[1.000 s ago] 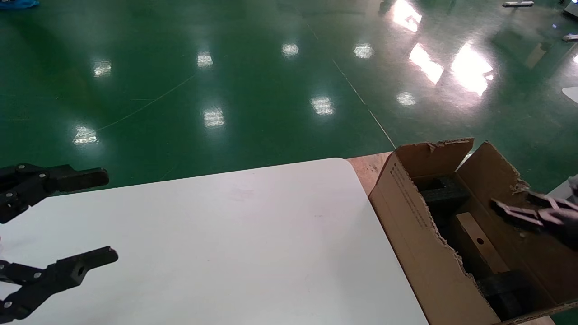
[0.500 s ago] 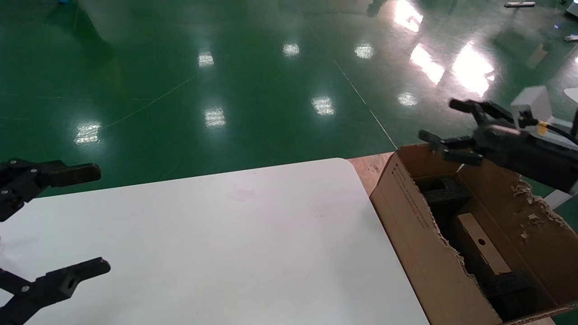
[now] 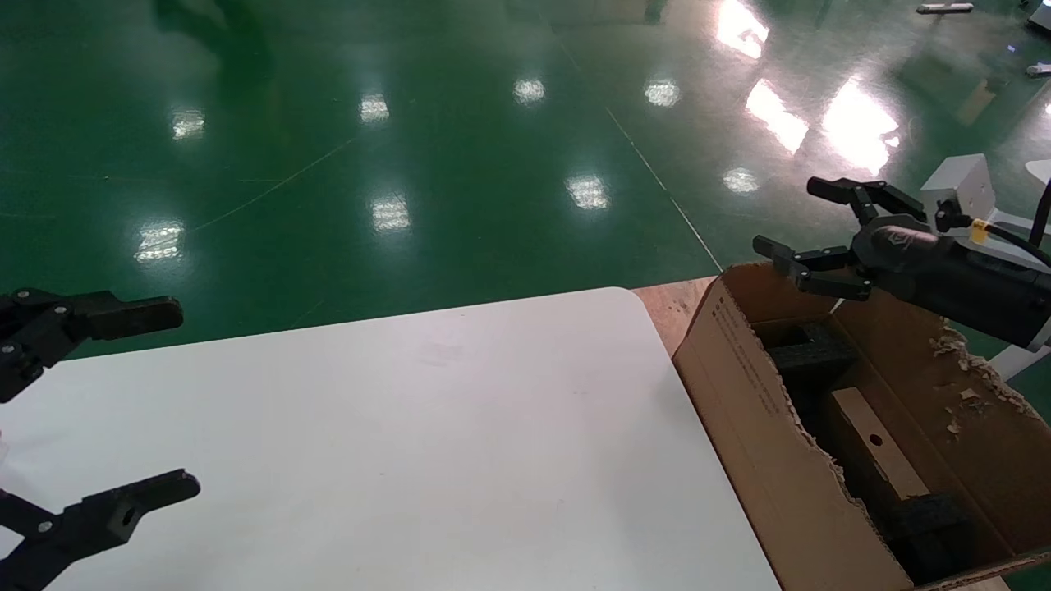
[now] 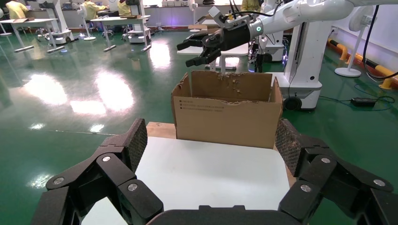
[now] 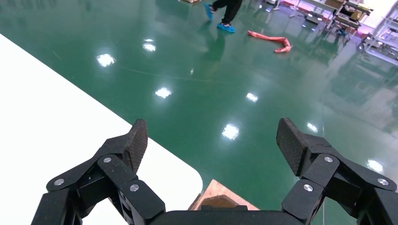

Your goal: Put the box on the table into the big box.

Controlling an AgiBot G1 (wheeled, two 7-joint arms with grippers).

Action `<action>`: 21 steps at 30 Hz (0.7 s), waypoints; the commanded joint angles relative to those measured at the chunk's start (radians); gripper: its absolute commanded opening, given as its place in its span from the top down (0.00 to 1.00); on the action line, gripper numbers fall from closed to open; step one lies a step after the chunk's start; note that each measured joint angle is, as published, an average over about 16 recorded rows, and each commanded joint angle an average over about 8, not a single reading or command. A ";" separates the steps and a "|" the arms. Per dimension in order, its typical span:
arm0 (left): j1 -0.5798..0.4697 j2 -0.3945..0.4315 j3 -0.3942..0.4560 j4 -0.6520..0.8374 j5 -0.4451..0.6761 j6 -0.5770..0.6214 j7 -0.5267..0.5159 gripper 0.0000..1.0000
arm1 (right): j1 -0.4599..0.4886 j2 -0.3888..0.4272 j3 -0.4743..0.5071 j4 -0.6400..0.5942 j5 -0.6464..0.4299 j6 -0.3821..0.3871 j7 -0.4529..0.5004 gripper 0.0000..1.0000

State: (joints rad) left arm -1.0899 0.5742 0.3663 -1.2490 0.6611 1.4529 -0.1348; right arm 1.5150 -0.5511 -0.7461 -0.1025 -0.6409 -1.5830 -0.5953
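The small flat brown box [image 3: 872, 455] with a round dark hole lies inside the big box [image 3: 764, 427], between black foam blocks [image 3: 809, 353]. The big box stands beside the white table [image 3: 394, 460] at its right edge, and also shows in the left wrist view [image 4: 225, 110]. My right gripper [image 3: 809, 222] is open and empty, held above the big box's far rim. It shows in the left wrist view [image 4: 197, 47] and its own view [image 5: 211, 140]. My left gripper [image 3: 164, 402] is open and empty over the table's left side, also seen in its own view [image 4: 211, 140].
A brown wooden surface [image 3: 669, 304] shows under the big box at the table's far right corner. Green shiny floor [image 3: 410, 123] lies beyond. Other robots and tables [image 4: 300, 56] stand in the background. The big box's flaps are ragged and torn [image 3: 961, 353].
My right gripper has come up out of the big box, open and empty, to above its far rim. The small box stays inside. The left gripper barely moved.
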 commanded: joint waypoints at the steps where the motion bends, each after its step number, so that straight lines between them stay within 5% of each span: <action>1: 0.000 0.000 0.000 0.000 0.000 0.000 0.000 0.00 | -0.004 0.002 0.000 -0.009 0.001 0.004 0.000 0.00; 21: 0.000 0.000 0.000 0.000 0.000 0.000 0.000 0.00 | -0.130 -0.015 0.134 0.390 -0.024 0.029 0.225 0.00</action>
State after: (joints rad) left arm -1.0899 0.5742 0.3664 -1.2489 0.6610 1.4529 -0.1347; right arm 1.3850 -0.5663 -0.6123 0.2871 -0.6654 -1.5543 -0.3704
